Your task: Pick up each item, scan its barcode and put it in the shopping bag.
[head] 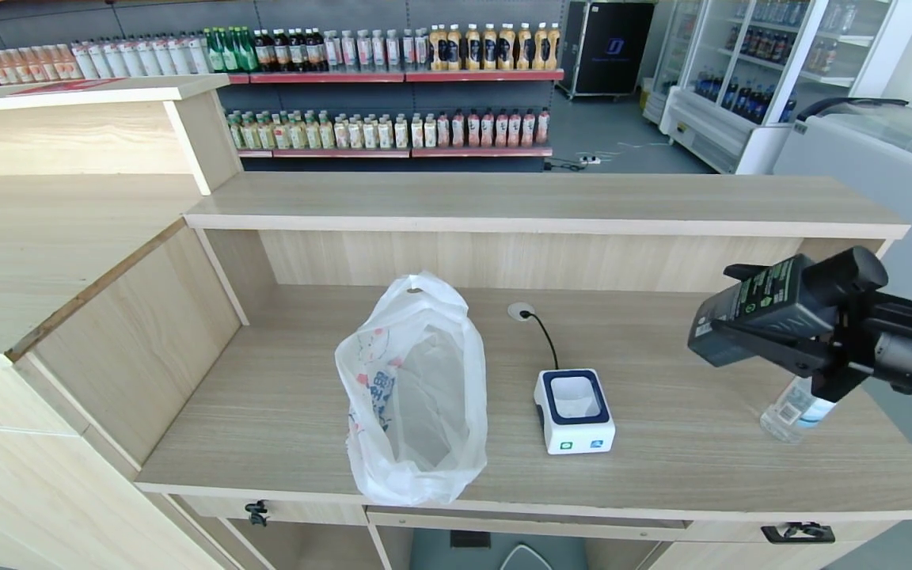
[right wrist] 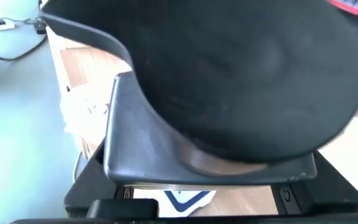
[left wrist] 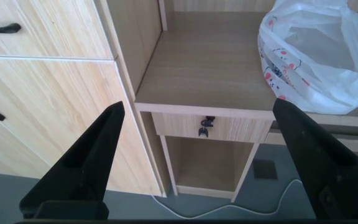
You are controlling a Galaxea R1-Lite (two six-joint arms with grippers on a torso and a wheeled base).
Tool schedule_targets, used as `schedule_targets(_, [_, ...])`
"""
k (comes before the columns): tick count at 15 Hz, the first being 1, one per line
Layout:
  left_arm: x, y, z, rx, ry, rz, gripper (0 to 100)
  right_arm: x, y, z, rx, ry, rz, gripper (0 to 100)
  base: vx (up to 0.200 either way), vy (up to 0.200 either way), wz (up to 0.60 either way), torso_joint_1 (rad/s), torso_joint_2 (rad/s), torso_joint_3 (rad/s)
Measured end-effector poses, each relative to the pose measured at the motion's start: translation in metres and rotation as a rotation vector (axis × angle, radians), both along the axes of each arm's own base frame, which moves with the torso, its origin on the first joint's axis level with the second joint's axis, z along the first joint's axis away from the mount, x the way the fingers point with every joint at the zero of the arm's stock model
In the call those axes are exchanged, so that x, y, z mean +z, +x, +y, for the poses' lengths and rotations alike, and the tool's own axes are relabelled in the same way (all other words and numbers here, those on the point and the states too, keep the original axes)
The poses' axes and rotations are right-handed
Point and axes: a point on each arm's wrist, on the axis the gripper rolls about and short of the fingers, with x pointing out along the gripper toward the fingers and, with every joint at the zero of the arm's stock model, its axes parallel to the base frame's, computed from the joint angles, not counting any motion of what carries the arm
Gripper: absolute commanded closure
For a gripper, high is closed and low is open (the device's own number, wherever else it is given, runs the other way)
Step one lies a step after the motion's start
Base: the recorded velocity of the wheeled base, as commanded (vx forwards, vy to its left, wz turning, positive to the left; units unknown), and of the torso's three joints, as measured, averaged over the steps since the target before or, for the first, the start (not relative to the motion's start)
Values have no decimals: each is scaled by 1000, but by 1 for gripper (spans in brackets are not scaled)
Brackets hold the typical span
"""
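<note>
Wood counter [head: 282, 412] w/ bag [head: 412, 396], scanner [head: 575, 412]; right claw [head: 788, 321] grips dark bottle [head: 741, 313]; shelves [head: 400, 77] behind.

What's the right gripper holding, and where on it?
A dark bottle with a black cap; the right gripper clamps its labelled body, cap toward the wrist.

label on dark bottle [head: 773, 305], print illegible

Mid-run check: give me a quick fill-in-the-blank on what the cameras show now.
1. The dark bottle is held by the ____ gripper.
2. The shopping bag sits with its mouth ____.
3. The scanner stands ____ the shopping bag and the clear bottle.
Missing words: right; open; between.
</note>
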Motion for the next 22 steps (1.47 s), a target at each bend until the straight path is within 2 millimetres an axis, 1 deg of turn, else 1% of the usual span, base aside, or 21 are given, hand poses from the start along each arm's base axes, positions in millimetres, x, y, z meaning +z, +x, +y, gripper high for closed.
schedule_targets(2, [0, 0, 0, 0, 0, 0, 0, 16, -9, 15, 63, -2, -142, 100, 0, 0, 0, 0, 0, 0])
schedule_targets(3, [0, 0, 0, 0, 0, 0, 0, 20, -11, 23, 96, 1, -196, 100, 0, 0, 0, 0, 0, 0])
schedule_targets(6, [0, 0, 0, 0, 0, 0, 0, 22, -12, 53, 219, 14, -343, 100, 0, 0, 0, 0, 0, 0])
schedule_targets(8, [0, 0, 0, 0, 0, 0, 0, 18, -5, 70, 275, -9, -417, 100, 0, 0, 0, 0, 0, 0])
schedule_targets(10, [0, 0, 0, 0, 0, 0, 0, 14, 8, 87, 334, -33, -481, 100, 0, 0, 0, 0, 0, 0])
schedule_targets(12, [0, 0, 0, 0, 0, 0, 0, 16, 20, 111, 406, -36, -562, 100, 0, 0, 0, 0, 0, 0])
schedule_targets(14, [0, 0, 0, 0, 0, 0, 0, 24, 30, 145, 487, -12, -659, 100, 0, 0, 0, 0, 0, 0])
schedule_targets(16, [0, 0, 0, 0, 0, 0, 0, 32, 32, 178, 556, 23, -743, 100, 0, 0, 0, 0, 0, 0])
schedule_targets(18, [0, 0, 0, 0, 0, 0, 0, 33, 33, 201, 604, 48, -788, 100, 0, 0, 0, 0, 0, 0])
schedule_targets(19, [0, 0, 0, 0, 0, 1, 0, 32, 32, 209, 622, 55, -791, 100, 0, 0, 0, 0, 0, 0])
schedule_targets(22, [0, 0, 0, 0, 0, 0, 0, 30, 27, 222, 653, 69, -800, 100, 0, 0, 0, 0, 0, 0])
